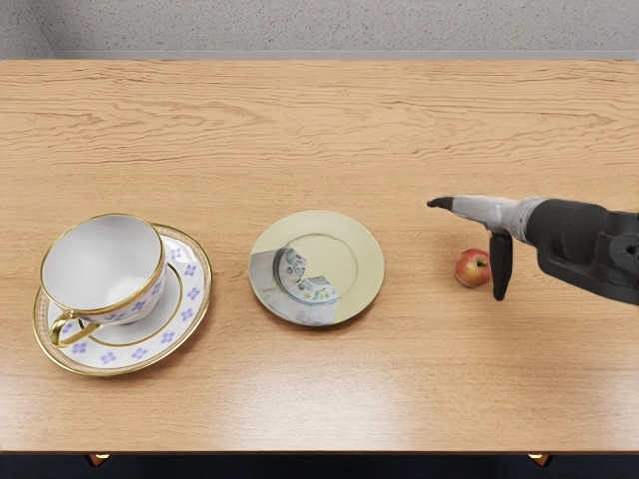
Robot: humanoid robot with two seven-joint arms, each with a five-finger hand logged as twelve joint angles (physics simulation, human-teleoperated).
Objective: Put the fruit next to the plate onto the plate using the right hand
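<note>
Since the apple [472, 267] lies on the tabletop [319, 130] with no fingers round it, the task stands at its reaching step. Well left of the plate [354, 249], a cup [100, 264] sits on a flowered saucer [190, 299] and plays no part. The plate is pale yellow-green, with a grey-blue flowered patch. Near the plate's right side rests the apple, on the wood, not on the plate. Farther right of the plate, the right hand [491, 225] hangs just above the apple. Its fingers are stretched flat and its thumb points down just beside the fruit, so it grasps nothing. Next, I judge, the hand must lower, wrap round the apple, then lift it and carry it left to the plate.
</note>
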